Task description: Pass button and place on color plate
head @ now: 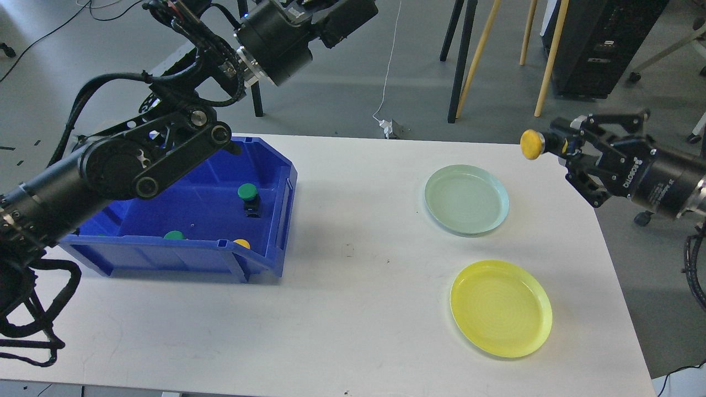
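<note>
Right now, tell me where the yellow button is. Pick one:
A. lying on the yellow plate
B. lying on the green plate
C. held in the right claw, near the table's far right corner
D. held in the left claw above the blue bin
C: the yellow button sits at the tip of the right claw, near the table's far right corner, while the yellow plate and green plate are both bare.

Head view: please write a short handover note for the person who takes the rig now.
Right hand: shut on the yellow button, held near the table's far right corner, off the plates.
Left hand: out of frame at the top; state not visible.
Blue bin: green buttons and one yellow remain inside.
Yellow plate and green plate: both empty.
Done: yellow button is in the right hand.
Left: put it on the yellow plate, then handle the rest.
</note>
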You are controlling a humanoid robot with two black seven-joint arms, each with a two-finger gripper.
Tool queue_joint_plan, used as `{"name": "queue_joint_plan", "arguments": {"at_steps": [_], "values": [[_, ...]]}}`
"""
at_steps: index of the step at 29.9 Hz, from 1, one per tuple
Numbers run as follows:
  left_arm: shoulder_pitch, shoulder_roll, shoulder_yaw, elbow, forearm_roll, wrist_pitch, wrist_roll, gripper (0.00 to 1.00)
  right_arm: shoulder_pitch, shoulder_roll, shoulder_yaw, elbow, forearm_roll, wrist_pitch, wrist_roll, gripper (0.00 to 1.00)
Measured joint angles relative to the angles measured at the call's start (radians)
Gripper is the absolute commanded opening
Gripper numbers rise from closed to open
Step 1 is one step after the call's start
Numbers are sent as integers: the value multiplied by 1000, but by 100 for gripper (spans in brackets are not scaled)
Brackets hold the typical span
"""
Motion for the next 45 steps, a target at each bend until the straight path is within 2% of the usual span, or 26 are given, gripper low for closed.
{"name": "queue_joint_plan", "arguments": {"at_steps": [5,11,17,21,26,31,35,39,45], "values": [[-3,-3,-1,0,-36,-1,2,94,-87,27,-91,-3,-39,-11,8,28],[1,-5,2,-1,-38,0,3,94,-163,133,-111,-72,-93,-53,-5,30],[11,2,8,-1,-37,3,2,94,-177,213,-169,-182,-105,-56,-11,45],[16,9,12,-1,-37,3,0,94,-178,244,-215,-197,-115,-56,-10,52],[19,12,17,-1,-36,2,0,95,-178,253,-226,-199,-135,-57,-9,68],[32,13,18,-1,-31,1,0,97,-171,249,-223,-193,-136,-54,-9,77],[53,32,21,-3,-30,-9,0,97,-165,225,-173,-189,-132,-48,1,82],[68,111,76,-27,-25,-57,2,97,-165,169,-11,-192,-129,-44,4,84],[65,324,226,-51,-10,-173,64,97,-160,146,246,-212,-121,-56,-4,85]]}}
